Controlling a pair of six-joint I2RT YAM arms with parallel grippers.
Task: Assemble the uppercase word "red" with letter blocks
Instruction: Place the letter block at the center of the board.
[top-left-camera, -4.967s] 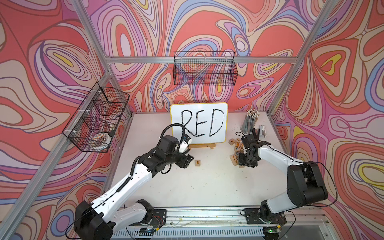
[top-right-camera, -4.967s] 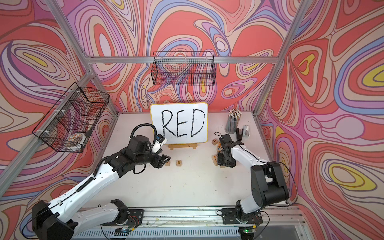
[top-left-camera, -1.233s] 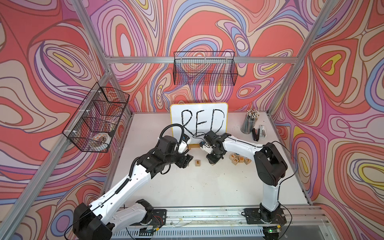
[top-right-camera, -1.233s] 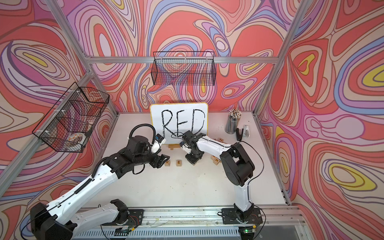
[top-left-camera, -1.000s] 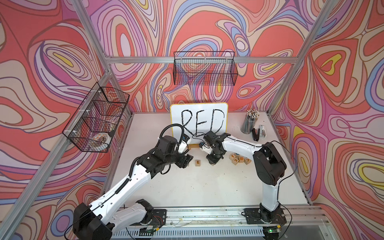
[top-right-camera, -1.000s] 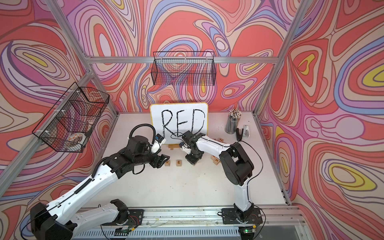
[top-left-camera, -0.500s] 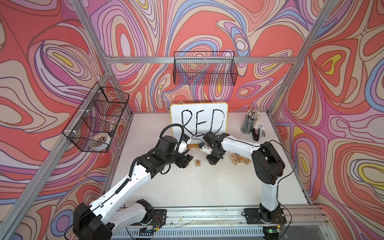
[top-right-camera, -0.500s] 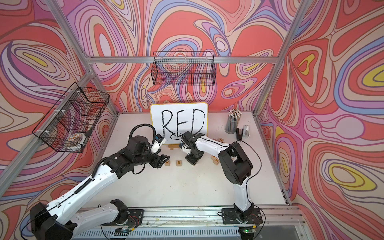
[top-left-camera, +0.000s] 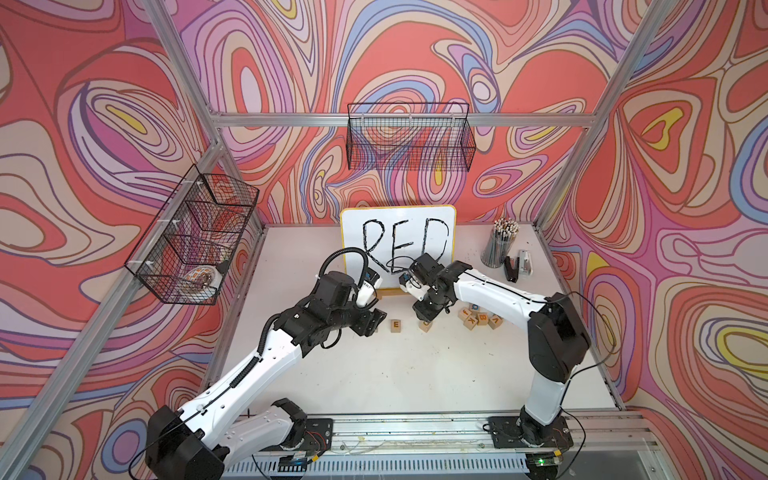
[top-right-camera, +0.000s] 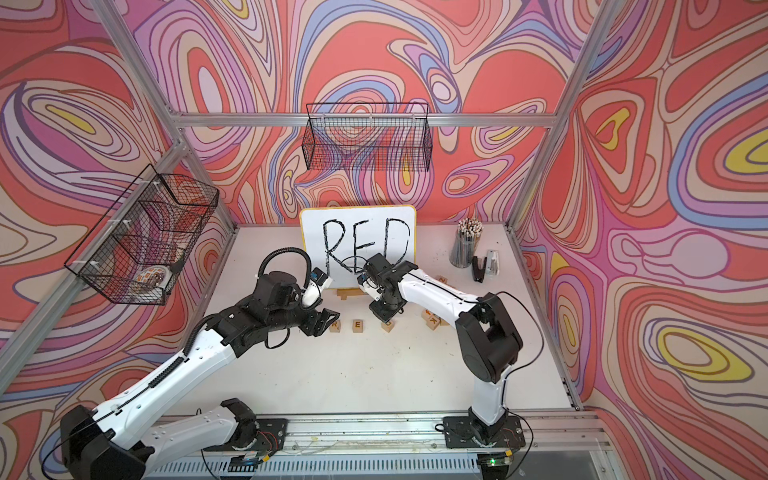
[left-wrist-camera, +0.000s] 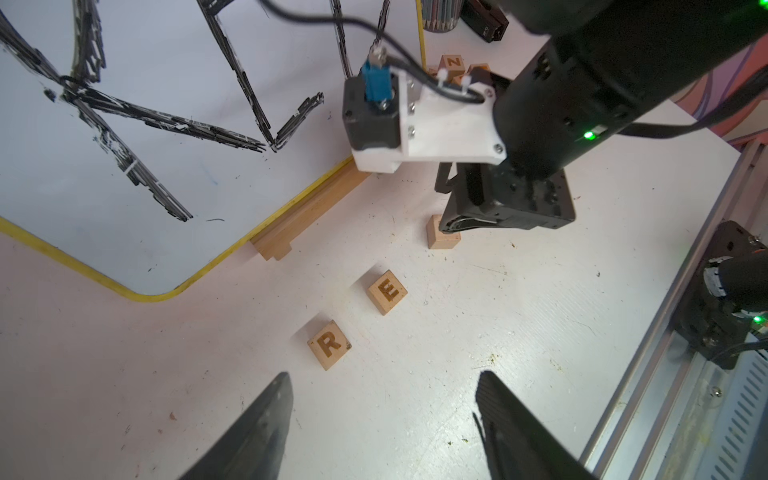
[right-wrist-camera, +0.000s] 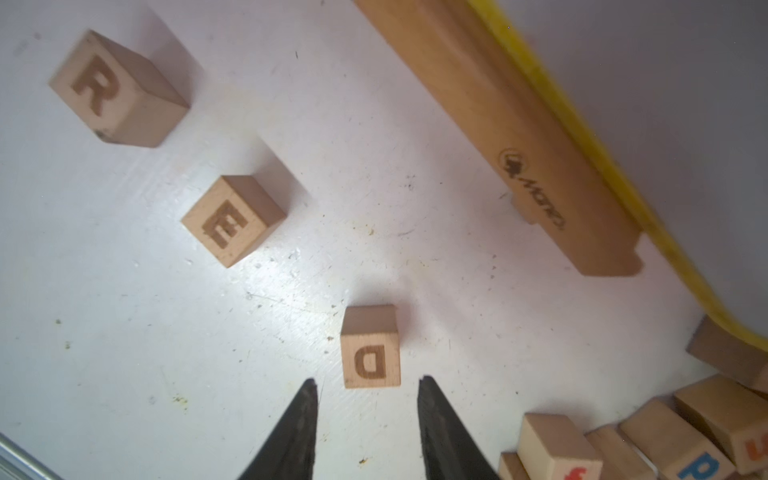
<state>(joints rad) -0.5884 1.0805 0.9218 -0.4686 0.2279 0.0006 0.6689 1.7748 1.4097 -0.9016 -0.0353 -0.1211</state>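
Observation:
Three light-wood letter blocks stand in a row on the white table in front of the board: R (top-right-camera: 335, 327), E (top-right-camera: 357, 325) and D (top-right-camera: 388, 326), each with its orange-brown letter facing up. In the right wrist view R (right-wrist-camera: 108, 89), E (right-wrist-camera: 232, 220) and D (right-wrist-camera: 370, 357) lie in a line. My right gripper (right-wrist-camera: 368, 381) hangs open just above D, whose block sits free past the fingertips. My left gripper (left-wrist-camera: 384, 376) is open and empty, close beside R (left-wrist-camera: 329, 344), with E (left-wrist-camera: 387, 291) further along.
A white board (top-left-camera: 398, 245) with handwritten RED stands on a wooden stand (right-wrist-camera: 540, 166) behind the row. A pile of loose blocks (top-left-camera: 478, 318) lies to the right. A pencil cup (top-left-camera: 498, 245) and stapler (top-left-camera: 513, 268) sit at the back right.
My right gripper's jaws have parted and let go of the D block, which now rests on the table to the right of E. The left arm has not moved.

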